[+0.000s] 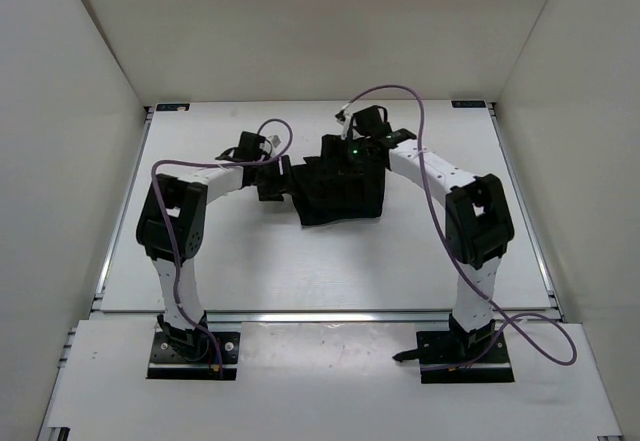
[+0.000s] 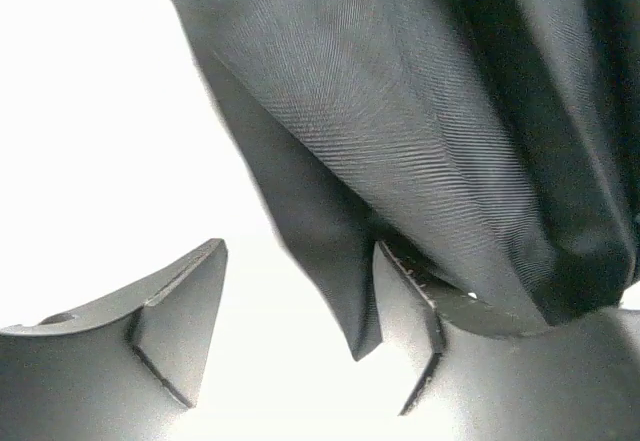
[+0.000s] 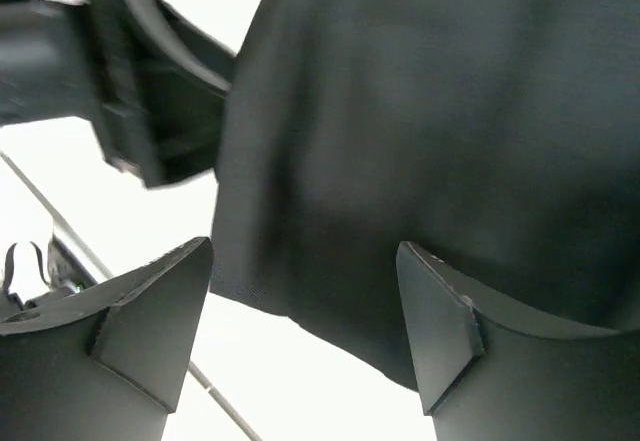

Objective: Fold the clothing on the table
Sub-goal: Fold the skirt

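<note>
Top external: clothing [image 1: 340, 193] black, bunched

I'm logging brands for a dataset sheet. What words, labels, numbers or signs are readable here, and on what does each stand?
No text can be read in any view.
The clothing shows only plain black weave, with no tag or print in sight.
Two small dark plates at the far corners of the table are too small to tell whether they bear any writing.

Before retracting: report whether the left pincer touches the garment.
Touching. Left wrist view: the black garment drapes over one finger of the open left pincer.
</note>
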You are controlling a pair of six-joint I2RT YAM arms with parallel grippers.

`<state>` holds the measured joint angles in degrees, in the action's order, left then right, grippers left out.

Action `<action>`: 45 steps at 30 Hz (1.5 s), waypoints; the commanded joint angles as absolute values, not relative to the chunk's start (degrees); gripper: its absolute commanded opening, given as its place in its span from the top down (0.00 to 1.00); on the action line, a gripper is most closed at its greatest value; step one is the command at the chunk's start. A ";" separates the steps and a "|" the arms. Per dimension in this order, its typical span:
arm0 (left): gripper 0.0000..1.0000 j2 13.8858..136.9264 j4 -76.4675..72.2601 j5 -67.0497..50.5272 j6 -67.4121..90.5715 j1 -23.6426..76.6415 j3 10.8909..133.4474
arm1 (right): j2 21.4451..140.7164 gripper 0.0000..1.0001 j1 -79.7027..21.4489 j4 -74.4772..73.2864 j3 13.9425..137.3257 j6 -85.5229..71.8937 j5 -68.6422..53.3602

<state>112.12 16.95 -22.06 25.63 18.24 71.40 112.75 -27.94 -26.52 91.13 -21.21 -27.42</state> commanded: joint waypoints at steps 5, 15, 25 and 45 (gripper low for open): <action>0.26 101.70 20.22 -21.97 24.87 13.71 73.30 | 100.99 0.43 -19.35 -24.08 85.26 -21.09 -22.50; 0.49 99.14 16.44 -26.72 29.44 21.61 78.49 | 99.57 1.00 -16.52 -17.41 70.50 -20.56 -24.52; 0.85 103.80 8.35 -27.78 32.61 27.78 63.82 | 106.52 0.99 -20.48 -12.39 68.38 -21.45 -26.81; 0.35 93.96 28.87 -20.95 20.77 24.25 73.63 | 93.62 0.53 -11.08 -32.87 83.68 -12.39 -24.79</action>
